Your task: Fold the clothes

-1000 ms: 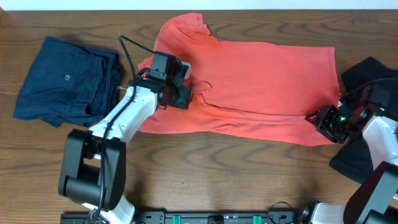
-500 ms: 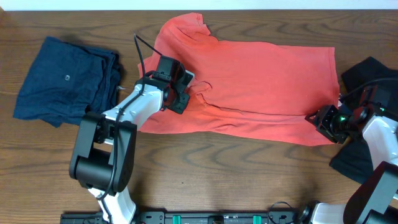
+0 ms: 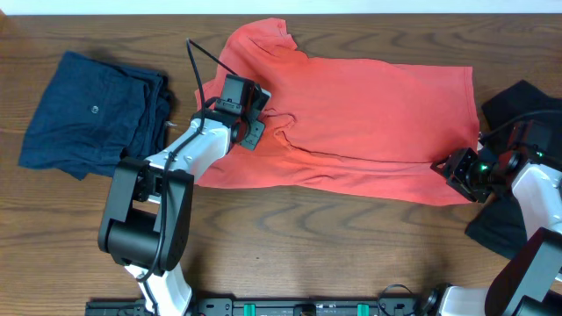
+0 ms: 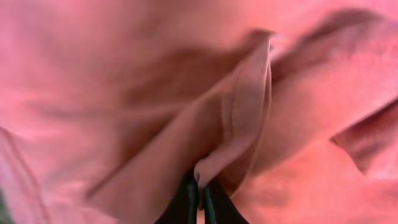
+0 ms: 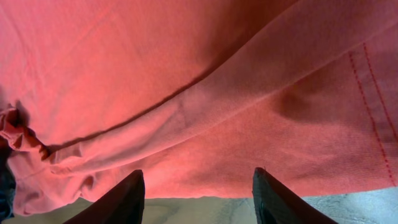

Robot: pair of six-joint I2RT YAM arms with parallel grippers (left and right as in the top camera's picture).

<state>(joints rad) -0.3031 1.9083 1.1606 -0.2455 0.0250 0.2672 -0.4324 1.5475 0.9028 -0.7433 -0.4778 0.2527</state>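
We are finding folding barely begun: coral T-shirt (image 3: 369,123) lying spread, left jaws pinching its cloth at 9 o'clock, right jaws standing open at 4 o'clock.

Soft, even light, faint shadows — overhead view sharp. Left wrist view of the red shirt (image 4: 124,74) is blurred — right wrist view crisp.

**What else is on my screen**

I see a brown wooden table (image 3: 307,246), its dark grain running from left to right. Beyond its far edge I make out a pale strip (image 3: 395,5). Along the near edge sits a black rail (image 3: 290,307) with small green marks.
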